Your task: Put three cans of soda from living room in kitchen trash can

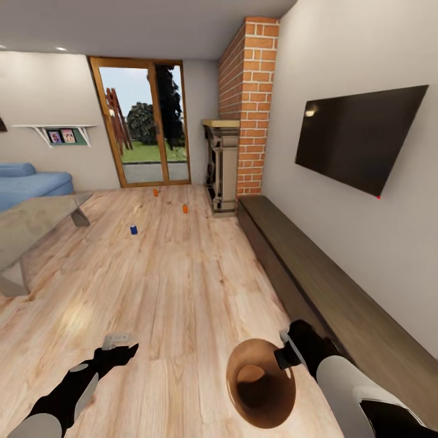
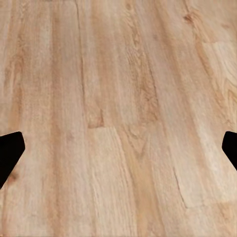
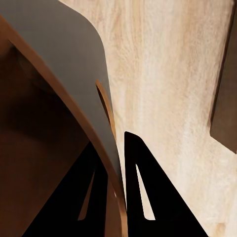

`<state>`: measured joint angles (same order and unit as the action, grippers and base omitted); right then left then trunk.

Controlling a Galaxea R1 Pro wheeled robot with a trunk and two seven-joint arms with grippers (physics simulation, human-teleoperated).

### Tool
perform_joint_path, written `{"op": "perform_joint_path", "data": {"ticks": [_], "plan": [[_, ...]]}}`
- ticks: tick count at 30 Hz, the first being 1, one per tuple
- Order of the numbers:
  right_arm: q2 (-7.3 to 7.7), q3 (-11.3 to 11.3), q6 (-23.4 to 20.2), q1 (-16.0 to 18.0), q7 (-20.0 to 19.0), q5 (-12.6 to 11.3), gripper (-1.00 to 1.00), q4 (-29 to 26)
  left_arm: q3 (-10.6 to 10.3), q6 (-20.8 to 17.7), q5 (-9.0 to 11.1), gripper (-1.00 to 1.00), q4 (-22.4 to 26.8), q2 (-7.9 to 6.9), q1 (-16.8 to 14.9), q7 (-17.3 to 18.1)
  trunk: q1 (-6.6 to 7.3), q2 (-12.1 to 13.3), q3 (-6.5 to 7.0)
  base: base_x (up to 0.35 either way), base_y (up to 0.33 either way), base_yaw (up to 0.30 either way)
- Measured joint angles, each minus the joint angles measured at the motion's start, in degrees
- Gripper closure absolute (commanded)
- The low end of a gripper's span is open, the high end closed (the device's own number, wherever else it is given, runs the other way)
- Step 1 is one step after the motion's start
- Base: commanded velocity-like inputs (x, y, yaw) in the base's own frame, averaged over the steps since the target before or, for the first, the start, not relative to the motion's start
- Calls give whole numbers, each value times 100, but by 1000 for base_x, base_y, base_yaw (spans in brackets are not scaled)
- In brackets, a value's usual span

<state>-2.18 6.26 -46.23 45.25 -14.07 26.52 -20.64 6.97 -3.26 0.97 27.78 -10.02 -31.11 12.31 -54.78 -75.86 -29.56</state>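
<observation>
Three cans of soda stand far ahead on the wood floor: an orange one near the glass doors, another orange one by the fireplace, and a dark blue one closer in. My right gripper is shut on the trash can's wall, one finger inside and one outside, just under the slot handle. The trash can is grey outside and brown inside, and hangs tilted with its mouth toward the camera. Low over bare floor, my left gripper is open and holds nothing.
A glass-topped low table and a blue sofa stand at the left. A long dark low cabinet runs along the right wall under a TV. The brick fireplace and glass doors close the far end.
</observation>
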Motion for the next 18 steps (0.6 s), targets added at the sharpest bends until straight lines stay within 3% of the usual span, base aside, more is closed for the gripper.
{"op": "perform_joint_path", "data": {"ticks": [10, 18], "plan": [[2, 0, 0, -1, 0, 3, 100, 0, 3, 0, 2, -100, 0, 0, 0, 0, 0, 0, 0, 269, 164, 234], [6, -44, 1, 0, -3, 9, 100, 0, 1, 0, 3, -100, 0, 0, 0, 0, 0, 0, 0, 255, 139, 85]]}}
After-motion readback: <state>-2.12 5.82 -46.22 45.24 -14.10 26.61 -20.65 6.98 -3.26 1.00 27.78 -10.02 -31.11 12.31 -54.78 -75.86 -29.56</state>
